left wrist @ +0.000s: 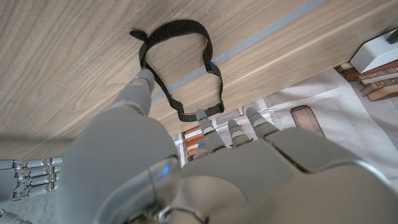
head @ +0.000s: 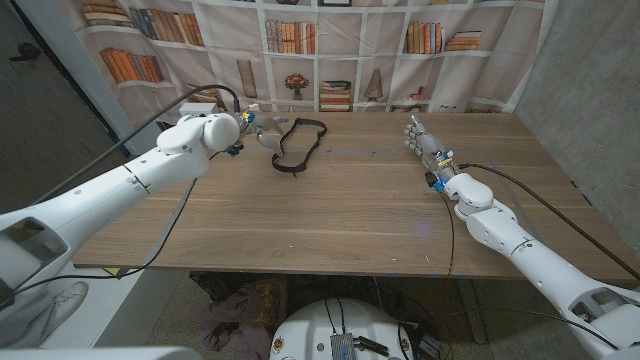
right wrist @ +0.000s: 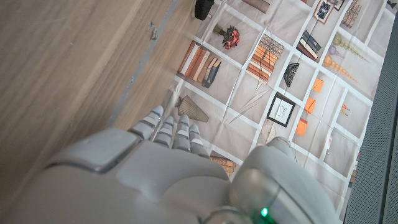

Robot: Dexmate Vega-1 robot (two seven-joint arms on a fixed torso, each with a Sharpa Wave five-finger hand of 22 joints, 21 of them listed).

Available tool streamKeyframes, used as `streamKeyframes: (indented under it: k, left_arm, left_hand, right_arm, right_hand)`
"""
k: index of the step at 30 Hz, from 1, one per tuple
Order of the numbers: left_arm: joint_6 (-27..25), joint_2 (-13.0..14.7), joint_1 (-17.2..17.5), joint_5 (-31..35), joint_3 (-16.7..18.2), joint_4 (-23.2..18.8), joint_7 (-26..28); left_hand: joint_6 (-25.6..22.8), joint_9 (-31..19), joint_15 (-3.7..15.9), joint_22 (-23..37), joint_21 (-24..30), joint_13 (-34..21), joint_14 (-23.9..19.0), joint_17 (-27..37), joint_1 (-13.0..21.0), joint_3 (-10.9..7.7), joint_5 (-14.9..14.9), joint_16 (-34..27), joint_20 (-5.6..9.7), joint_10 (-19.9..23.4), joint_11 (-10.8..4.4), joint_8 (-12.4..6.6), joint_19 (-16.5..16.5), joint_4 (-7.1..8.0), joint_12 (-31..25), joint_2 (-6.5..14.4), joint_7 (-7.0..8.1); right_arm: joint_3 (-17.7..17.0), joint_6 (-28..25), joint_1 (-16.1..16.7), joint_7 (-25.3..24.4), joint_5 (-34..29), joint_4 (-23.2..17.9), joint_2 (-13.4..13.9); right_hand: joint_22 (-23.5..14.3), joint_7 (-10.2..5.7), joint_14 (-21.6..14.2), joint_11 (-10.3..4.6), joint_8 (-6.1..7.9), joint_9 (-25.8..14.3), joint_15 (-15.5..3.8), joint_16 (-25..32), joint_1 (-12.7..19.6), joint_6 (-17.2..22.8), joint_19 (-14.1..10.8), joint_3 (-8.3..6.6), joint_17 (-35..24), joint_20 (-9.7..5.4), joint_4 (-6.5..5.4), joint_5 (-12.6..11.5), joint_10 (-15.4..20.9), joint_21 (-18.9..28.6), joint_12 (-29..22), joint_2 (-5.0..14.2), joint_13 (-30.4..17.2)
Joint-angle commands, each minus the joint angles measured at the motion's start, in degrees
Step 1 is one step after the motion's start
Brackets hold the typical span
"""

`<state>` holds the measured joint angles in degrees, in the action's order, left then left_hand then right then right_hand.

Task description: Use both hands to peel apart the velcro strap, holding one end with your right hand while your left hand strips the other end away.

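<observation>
Lab or test room dressed as a study, printed bookshelf backdrop cloth (head: 330, 50) at 12 o'clock w/ visible creases, bare wooden tabletop (head: 340, 210), plain grey wall (head: 590, 90) at 3 o'clock, cables (head: 520, 185) across tabletop

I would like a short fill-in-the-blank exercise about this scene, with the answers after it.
1. The velcro strap lies on the wooden table as a closed ____.
2. The strap's colour is ____.
3. The hand nearer the strap is the ____ hand.
4. The right hand holds ____.

Missing words: loop; black; left; nothing
</observation>
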<state>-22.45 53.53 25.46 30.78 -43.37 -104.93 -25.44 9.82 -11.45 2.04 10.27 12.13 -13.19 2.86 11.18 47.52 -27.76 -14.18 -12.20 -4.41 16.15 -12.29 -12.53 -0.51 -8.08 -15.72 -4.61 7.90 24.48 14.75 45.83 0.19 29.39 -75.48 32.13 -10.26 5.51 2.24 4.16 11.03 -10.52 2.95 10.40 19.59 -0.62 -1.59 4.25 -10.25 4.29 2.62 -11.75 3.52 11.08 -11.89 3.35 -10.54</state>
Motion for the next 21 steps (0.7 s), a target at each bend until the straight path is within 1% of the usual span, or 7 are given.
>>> streamKeyframes:
  k: [1,4,6,9,13,16,21]
  left_arm:
    - [2.1,-1.4,-0.6,6.6,-1.4,2.2,-2.2]
    - [2.1,-2.0,0.4,8.6,-1.2,2.5,0.3]
    - [1.8,-2.3,0.5,9.8,-1.3,2.7,0.3]
    - [0.3,-3.1,1.1,13.7,-2.0,2.9,2.2]
    - [-0.2,-3.7,0.6,19.9,-3.9,3.5,1.9]
    - [0.7,-4.4,0.8,20.6,-3.8,4.1,1.7]
    - [2.0,-5.4,0.7,20.6,-3.5,5.6,0.6]
  left_hand:
    - [17.1,-0.1,2.81,0.3,0.2,-0.3,-0.1,0.1,1.3,-0.72,-0.6,0.0,-0.16,0.5,-0.10,-0.39,0.5,-0.22,-0.4,1.1,-0.03]
    - [16.4,-0.1,3.42,0.3,0.1,-0.6,-0.4,0.1,2.5,-1.18,-0.7,0.1,-0.10,1.9,-0.02,-0.62,0.5,-0.54,-1.0,1.6,0.01]
    - [15.5,-0.1,4.03,0.3,0.2,-1.2,-2.0,0.2,3.5,-1.22,-0.7,0.0,0.26,6.0,-0.04,-0.80,0.8,-0.58,-3.1,1.6,-0.26]
    - [14.9,-0.1,3.69,0.3,0.2,-1.4,-2.2,0.1,4.6,-1.59,-0.7,0.1,0.12,6.7,-0.16,-0.95,1.2,-0.83,-3.6,2.2,-0.80]
    - [12.5,-0.1,4.27,0.3,0.5,-1.6,-3.3,0.1,4.6,-0.84,-0.2,0.0,0.80,7.0,-0.18,-1.66,2.4,-0.39,-3.8,2.2,-0.60]
    - [11.7,-0.1,4.66,0.3,0.7,-1.7,-3.6,0.1,4.2,-0.26,0.1,0.0,1.53,7.1,-0.17,-1.83,3.1,-0.13,-3.9,1.7,-0.37]
    - [10.7,-0.1,4.86,0.3,0.7,-1.7,-3.5,0.1,3.7,0.33,0.3,0.2,1.82,7.0,-0.16,-2.11,3.4,0.12,-3.9,1.2,0.15]
  right_arm:
    - [0.1,-0.3,-0.2,-0.4,0.2,0.3,-0.5]
    - [0.1,-0.2,0.0,-0.6,0.0,0.4,-0.5]
    - [0.1,0.0,0.0,-0.5,0.0,0.6,-0.5]
    - [0.1,-0.1,0.0,-0.5,0.1,0.6,-0.5]
    - [0.2,-0.1,-0.3,-0.4,0.1,0.8,-0.7]
    - [0.3,0.0,-0.5,-0.3,0.0,1.0,-0.8]
    - [0.5,-0.2,-0.7,-0.2,-0.2,1.2,-0.7]
  right_hand:
    - [-0.1,0.02,-0.2,0.07,0.33,-0.3,-0.04,0.4,0.0,0.2,-0.2,0.23,-0.3,0.18,-0.02,0.1,0.3,0.2,-0.4,0.52,-0.2]
    - [-0.1,-0.01,-0.2,0.05,0.32,-0.3,-0.05,0.4,-0.1,0.2,-0.2,0.24,-0.3,0.19,-0.02,0.1,0.3,0.2,-0.4,0.52,-0.2]
    - [-0.1,-0.02,-0.2,0.05,0.32,-0.3,-0.05,0.4,-0.1,0.2,-0.2,0.25,-0.3,0.19,-0.01,0.1,0.3,0.2,-0.4,0.51,-0.2]
    - [-0.1,-0.05,-0.2,0.02,0.30,-0.3,-0.10,0.4,-0.1,0.1,-0.2,0.26,-0.3,0.22,-0.01,0.1,0.3,0.2,-0.4,0.51,-0.2]
    - [-0.1,-0.06,-0.2,0.02,0.29,-0.3,-0.06,0.4,-0.1,0.1,-0.2,0.28,-0.3,0.22,-0.01,0.1,0.3,0.2,-0.4,0.49,-0.2]
    - [-0.1,-0.09,-0.2,0.03,0.29,-0.3,-0.10,0.4,-0.1,0.1,-0.3,0.28,-0.2,0.20,0.00,0.1,0.2,0.2,-0.4,0.51,-0.2]
    - [-0.1,-0.09,-0.2,0.02,0.26,-0.3,-0.09,0.3,-0.1,0.1,-0.2,0.26,-0.2,0.27,0.03,0.1,0.2,0.2,-0.4,0.57,-0.2]
